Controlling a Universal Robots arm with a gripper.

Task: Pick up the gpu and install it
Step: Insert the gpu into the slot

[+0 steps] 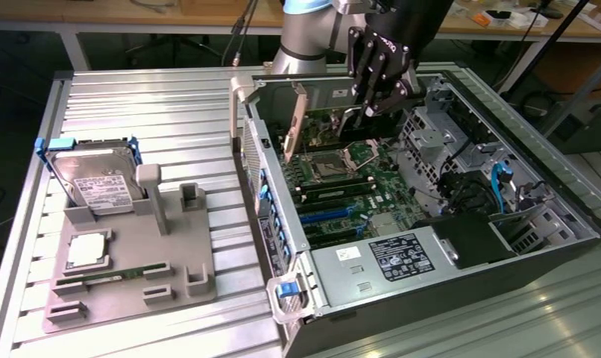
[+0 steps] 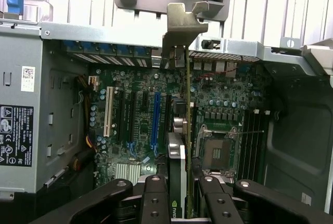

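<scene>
Pincer [image 2: 183, 185] clamps the gpu [image 2: 177, 148] edge-on over the motherboard [image 2: 136, 110]; its small edge logo is readable.

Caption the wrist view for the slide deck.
Gripper holds the gpu on edge over the motherboard inside the open computer case.

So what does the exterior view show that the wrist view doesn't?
Exterior view: the hard drive in its blue frame, the memory stick and the arm. Wrist view: the gpu edge-on, its silver bracket at the case wall, near the blue slot. Both: the pincer clamped on the gpu above the motherboard, CPU socket alongside.
</scene>
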